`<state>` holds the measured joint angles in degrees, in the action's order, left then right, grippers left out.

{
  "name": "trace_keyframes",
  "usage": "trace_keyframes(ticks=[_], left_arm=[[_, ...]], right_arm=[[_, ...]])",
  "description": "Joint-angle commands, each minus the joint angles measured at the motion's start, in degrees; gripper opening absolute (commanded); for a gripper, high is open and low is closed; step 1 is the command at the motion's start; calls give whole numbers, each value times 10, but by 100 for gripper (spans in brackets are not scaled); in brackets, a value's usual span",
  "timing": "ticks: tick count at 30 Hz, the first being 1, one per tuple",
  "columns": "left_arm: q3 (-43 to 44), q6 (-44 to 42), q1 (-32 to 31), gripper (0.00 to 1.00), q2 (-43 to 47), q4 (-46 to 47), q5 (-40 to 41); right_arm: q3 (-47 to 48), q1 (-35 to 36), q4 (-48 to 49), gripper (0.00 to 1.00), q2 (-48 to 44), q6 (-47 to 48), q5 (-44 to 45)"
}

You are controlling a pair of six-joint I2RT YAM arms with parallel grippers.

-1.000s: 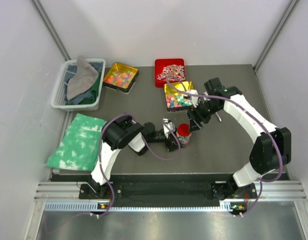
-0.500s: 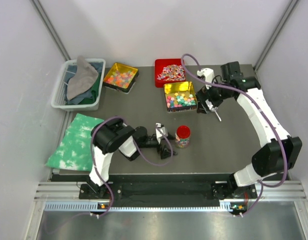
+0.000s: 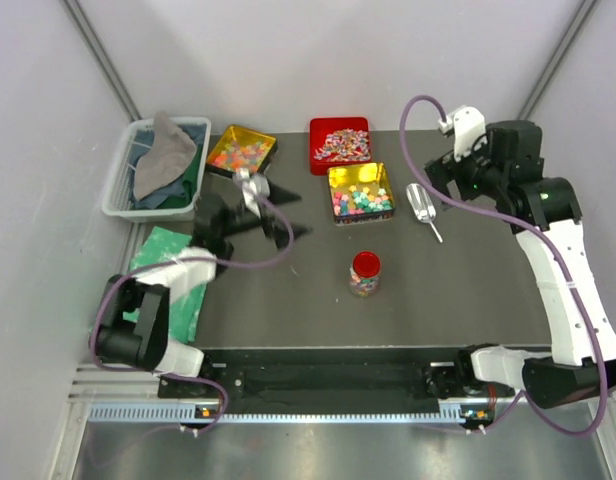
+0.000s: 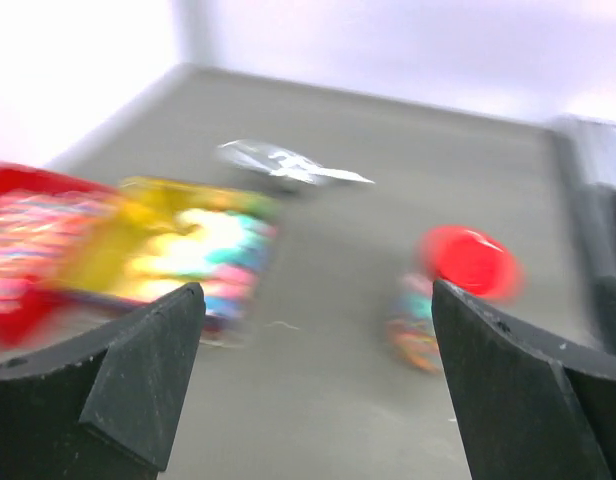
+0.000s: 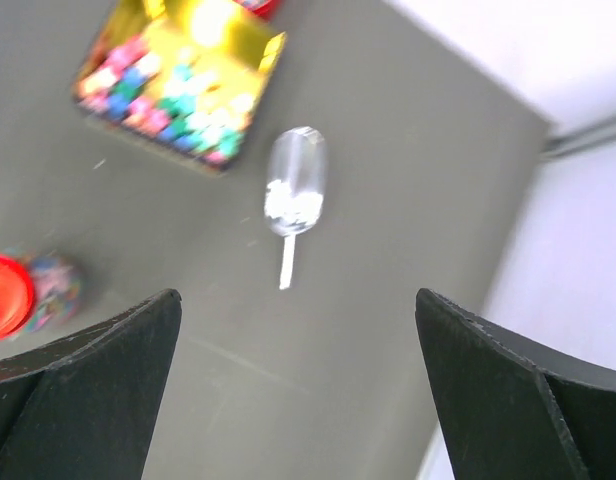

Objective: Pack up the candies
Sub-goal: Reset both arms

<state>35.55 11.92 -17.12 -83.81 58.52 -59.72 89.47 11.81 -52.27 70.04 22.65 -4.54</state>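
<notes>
Left end effector (image 4: 313, 340): fingers wide apart, gripping nothing, held above the desk (image 4: 318, 420). Right end effector (image 5: 298, 360): likewise spread and empty, high over the desk. Candies (image 3: 360, 197) in three open trays:
- pastel stars in gold tray (image 5: 213, 25), ahead-left of right end effector
- pink-white pieces in red tray (image 3: 328, 125), beyond that
- orange-yellow bits in second gold tray (image 3: 250, 134), just beyond left end effector

More in upright red-lidded jar (image 3: 365, 272), between both end effectors. Metal scoop (image 5: 295, 185) straight ahead of right end effector.

Overhead and both wrist views sharing candies (image 3: 359, 201)
</notes>
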Motion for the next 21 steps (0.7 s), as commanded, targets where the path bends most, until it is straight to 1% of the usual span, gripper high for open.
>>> trace_keyframes(ticks=[1, 2, 3, 4, 6, 7, 8, 9, 10, 11, 13, 17, 21], left_arm=[[249, -237, 24, 99, 47, -580, 174], [280, -267, 25, 99, 46, -622, 213], [306, -268, 28, 99, 47, -645, 265], [354, -270, 31, 99, 55, -681, 335], [398, -289, 41, 99, 70, -705, 394], [444, -289, 41, 99, 72, -717, 427], [470, -283, 47, 99, 73, -744, 482], [498, -281, 53, 99, 69, -763, 493], [547, -275, 68, 99, 67, -775, 505], [568, -258, 77, 99, 66, -796, 500], [614, -252, 94, 99, 65, -808, 491], [658, -245, 102, 99, 61, -822, 494], [673, -241, 104, 99, 59, -825, 494]], right_arm=[[68, -4, 51, 99, -14, 0, 98], [95, -4, 55, 99, -14, 2, 103], [108, -4, 59, 99, -15, 5, 114], [122, -5, 65, 99, -16, 5, 131], [161, -5, 87, 99, -19, 8, 155], [168, -4, 101, 99, -24, 3, 180], [172, -5, 115, 99, -38, -1, 193], [170, -5, 149, 99, -49, -1, 205], [166, -5, 159, 99, -59, -2, 211], [165, -4, 164, 99, -72, -2, 210], [171, -4, 160, 99, -77, -8, 204], [159, -5, 163, 99, -91, -8, 204], [142, -5, 182, 99, -117, -8, 196]])
